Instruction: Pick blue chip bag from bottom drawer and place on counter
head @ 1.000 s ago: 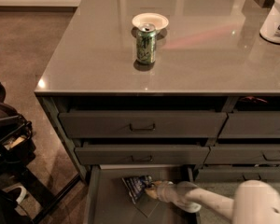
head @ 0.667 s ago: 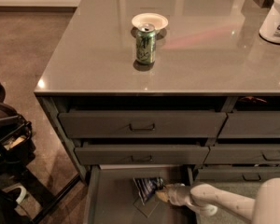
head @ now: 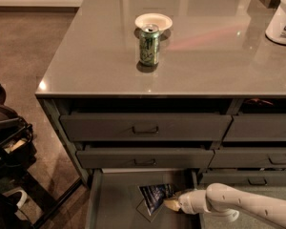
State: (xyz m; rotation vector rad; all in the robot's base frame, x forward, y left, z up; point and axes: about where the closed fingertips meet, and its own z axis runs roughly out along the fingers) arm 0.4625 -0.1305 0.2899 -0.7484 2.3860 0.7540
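1 camera, high, angled down over counter (head: 219, 56) front; pincer (head: 170, 204) over bottom drawer (head: 119, 213), frame bottom.

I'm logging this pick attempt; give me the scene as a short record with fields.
bag: blue chip bag held in the gripper above the drawer floor
drawer: bottom drawer pulled open
gripper: gripper raised over the drawer, at the bag's right edge
counter: counter holds green can, white bowl behind it, white tub at far right
progress: bag not yet on counter
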